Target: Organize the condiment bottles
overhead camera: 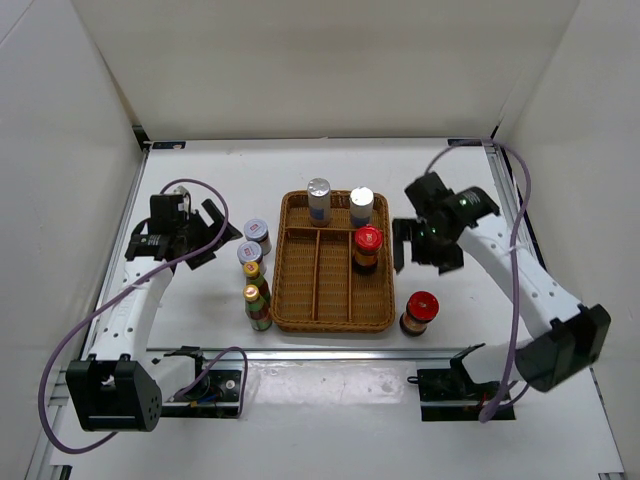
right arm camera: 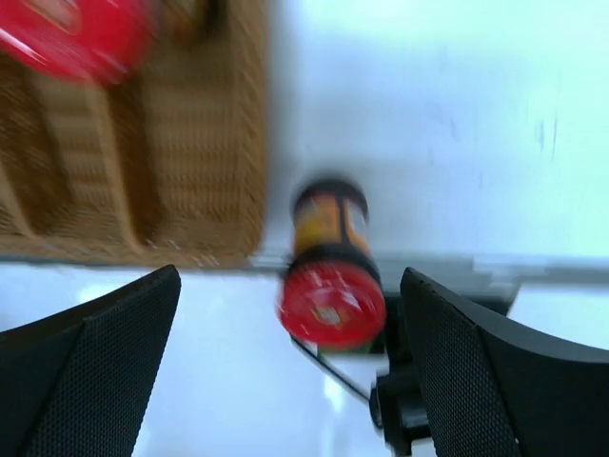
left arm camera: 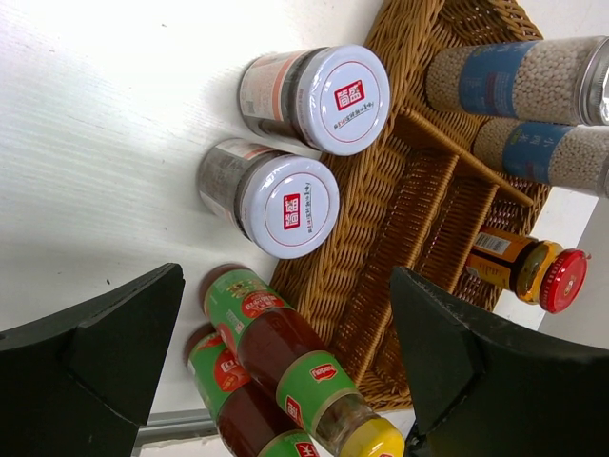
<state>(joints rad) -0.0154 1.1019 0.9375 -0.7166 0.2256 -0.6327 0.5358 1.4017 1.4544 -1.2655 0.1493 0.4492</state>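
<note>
Two silver-capped cylinders (overhead camera: 319, 200) (overhead camera: 361, 205) stand in the back of the wicker tray (overhead camera: 300, 300). One red-capped dark bottle (overhead camera: 367, 248) stands in the tray's right compartment. The other (overhead camera: 419, 313) stands on the table to the tray's right and shows blurred below my right gripper (right arm camera: 331, 286). Two grey-lidded jars (overhead camera: 257, 235) (overhead camera: 250, 257) and two green yellow-capped bottles (overhead camera: 254, 280) (overhead camera: 258, 305) stand left of the tray. My left gripper (overhead camera: 205, 235) is open and empty, left of the jars (left arm camera: 328, 98). My right gripper (overhead camera: 428, 250) is open and empty, right of the tray.
The tray has long divided compartments (left arm camera: 419, 200). White walls enclose the table on three sides. A metal rail runs along the front edge (overhead camera: 320, 352). Cables loop from both arms.
</note>
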